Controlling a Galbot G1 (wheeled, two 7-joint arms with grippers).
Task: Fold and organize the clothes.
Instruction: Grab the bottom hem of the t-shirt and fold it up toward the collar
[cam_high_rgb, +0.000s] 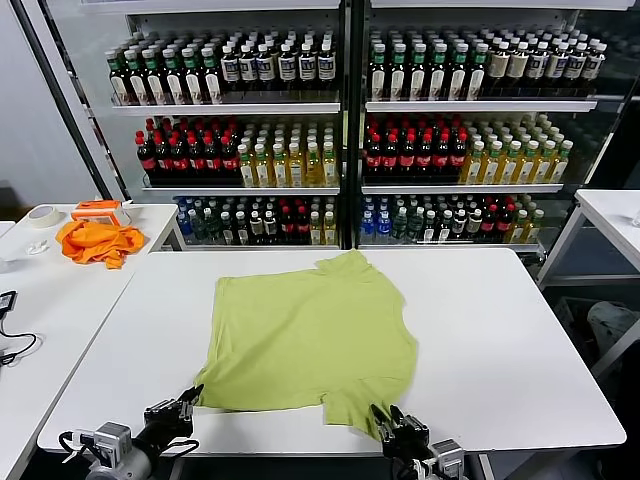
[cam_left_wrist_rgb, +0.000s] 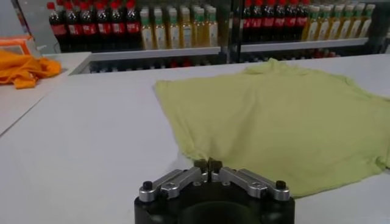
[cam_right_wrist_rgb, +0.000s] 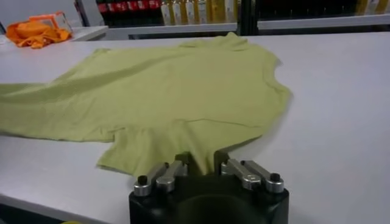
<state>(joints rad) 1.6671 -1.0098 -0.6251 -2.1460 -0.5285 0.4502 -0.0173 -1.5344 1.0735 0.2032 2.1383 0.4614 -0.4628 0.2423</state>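
The lime-green T-shirt (cam_high_rgb: 310, 335) lies spread flat on the white table (cam_high_rgb: 520, 330), plain side up, neck toward the right. It also shows in the left wrist view (cam_left_wrist_rgb: 286, 115) and the right wrist view (cam_right_wrist_rgb: 164, 97). My left gripper (cam_high_rgb: 190, 398) sits low at the table's near edge, at the shirt's near left hem corner; its fingers are together (cam_left_wrist_rgb: 208, 164), and the corner is held between them. My right gripper (cam_high_rgb: 388, 420) is at the near sleeve, closing, with its fingers either side of the sleeve's edge (cam_right_wrist_rgb: 201, 159).
An orange cloth (cam_high_rgb: 95, 240) and a tape roll (cam_high_rgb: 42, 215) lie on a side table (cam_high_rgb: 40, 300) at the left. Shelves of bottles (cam_high_rgb: 340, 140) stand behind the table. Another white table (cam_high_rgb: 610, 215) is at the right.
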